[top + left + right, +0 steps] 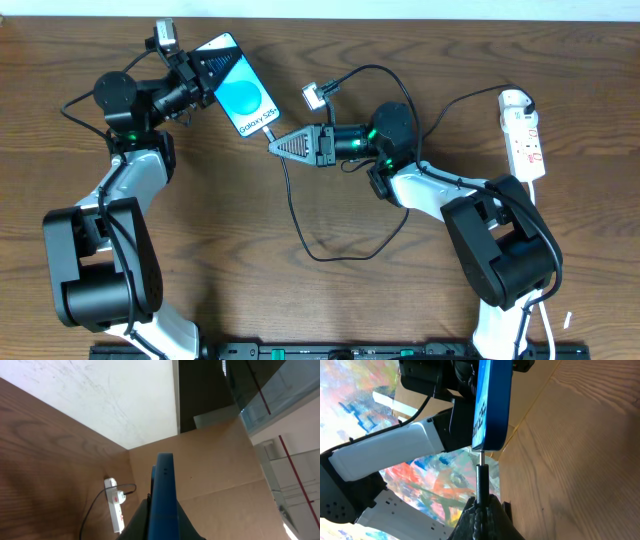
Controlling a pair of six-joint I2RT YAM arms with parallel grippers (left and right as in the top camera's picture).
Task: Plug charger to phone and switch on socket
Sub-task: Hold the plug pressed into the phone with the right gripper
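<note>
left hand (pixel 205 72) gripping phone (pixel 243 95), right hand (pixel 272 143) pinching charger (pixel 290 205) tip

Blk joints (pixel 115 95), wht arm links (pixel 430 190), green LEDs (pixel 372 135)

Table (pixel 320 300): brown wood grain, smooth, semi-matt. Phone (pixel 243 97) w/ glossy blue screen, shiny blue edge. Power strip (pixel 526 140): white plastic. Cable (pixel 289 195): matt black.
</note>
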